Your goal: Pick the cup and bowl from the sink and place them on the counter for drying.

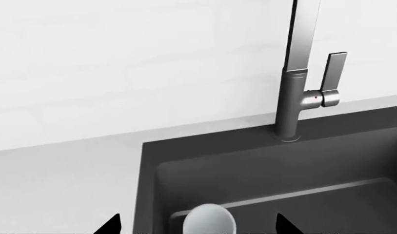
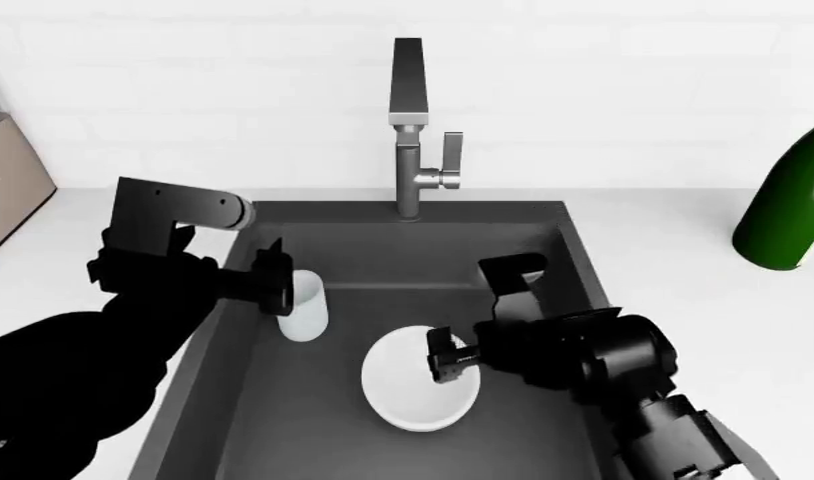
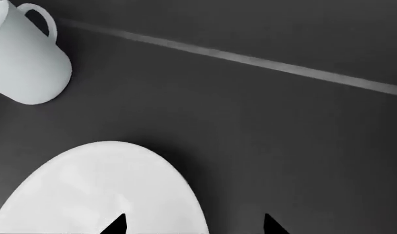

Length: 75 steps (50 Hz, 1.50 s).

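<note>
The white cup [image 2: 304, 312] stands in the dark sink [image 2: 380, 250] near its left wall. My left gripper [image 2: 279, 288] is open right beside it. In the left wrist view the cup [image 1: 209, 220] sits between the two spread fingertips of the left gripper [image 1: 198, 228]. The white bowl [image 2: 410, 385] lies on the sink floor. My right gripper [image 2: 445, 366] is open over its right rim. In the right wrist view the right gripper [image 3: 193, 226] straddles the bowl's [image 3: 101, 190] edge, and the cup [image 3: 26, 63] shows a handle. The white counter [image 2: 87, 250] surrounds the basin.
A squared steel faucet [image 2: 410, 130] stands behind the sink, and it also shows in the left wrist view [image 1: 296, 73]. A tall green bottle [image 2: 794, 205] stands on the counter at the right. A brown box [image 2: 7, 180] is at the far left.
</note>
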Available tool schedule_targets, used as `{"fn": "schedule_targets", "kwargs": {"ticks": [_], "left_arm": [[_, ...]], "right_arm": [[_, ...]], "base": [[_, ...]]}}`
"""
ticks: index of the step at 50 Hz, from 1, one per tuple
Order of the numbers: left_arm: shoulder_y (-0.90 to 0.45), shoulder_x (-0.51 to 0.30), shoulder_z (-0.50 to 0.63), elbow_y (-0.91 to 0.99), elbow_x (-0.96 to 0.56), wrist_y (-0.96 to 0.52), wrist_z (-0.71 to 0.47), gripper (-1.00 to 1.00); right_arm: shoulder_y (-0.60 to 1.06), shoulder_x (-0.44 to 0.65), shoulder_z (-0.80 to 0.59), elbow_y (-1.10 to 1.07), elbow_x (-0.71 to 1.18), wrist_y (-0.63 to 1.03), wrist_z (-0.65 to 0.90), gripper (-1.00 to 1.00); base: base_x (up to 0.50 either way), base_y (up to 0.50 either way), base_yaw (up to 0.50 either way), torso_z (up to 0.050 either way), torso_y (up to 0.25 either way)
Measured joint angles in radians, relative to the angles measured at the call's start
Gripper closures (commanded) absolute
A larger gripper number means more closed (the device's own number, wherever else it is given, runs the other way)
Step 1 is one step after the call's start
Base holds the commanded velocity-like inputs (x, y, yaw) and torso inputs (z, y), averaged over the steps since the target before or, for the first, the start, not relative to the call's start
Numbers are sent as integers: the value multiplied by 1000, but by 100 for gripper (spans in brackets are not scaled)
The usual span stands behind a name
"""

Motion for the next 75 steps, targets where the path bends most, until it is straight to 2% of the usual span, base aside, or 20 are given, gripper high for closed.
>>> {"fn": "schedule_targets", "kwargs": {"ticks": [14, 15, 30, 51, 62, 69, 75], "left_arm": [[8, -9, -12, 12, -16, -8, -11, -100], [8, -9, -12, 12, -17, -8, -12, -100], [12, -18, -11, 14, -25, -4, -21, -100], [11, -23, 3, 7, -34, 11, -27, -100], [7, -24, 12, 2, -37, 24, -30, -100], [12, -28, 15, -6, -36, 38, -27, -100], [13, -33, 21, -15, -34, 47, -26, -100]], "right_arm": [[-7, -36, -29, 188, -33, -111, -110, -100], [-6, -35, -28, 192, -34, -113, -115, 100], [-30, -10, 1, 95, 31, -75, -98, 100], [-57, 89, 101, -296, 145, 74, 81, 100], [-99, 153, 280, -576, 349, 250, 309, 100], [-144, 191, 456, -737, 597, 353, 549, 100], [-231, 235, 592, -863, 809, 372, 745, 100]], "base": [[0, 0, 0, 0, 0], [0, 0, 0, 0, 0], [0, 0, 0, 0, 0], [0, 0, 0, 0, 0], [0, 0, 0, 0, 0], [0, 0, 0, 0, 0], [0, 0, 0, 0, 0]]}}
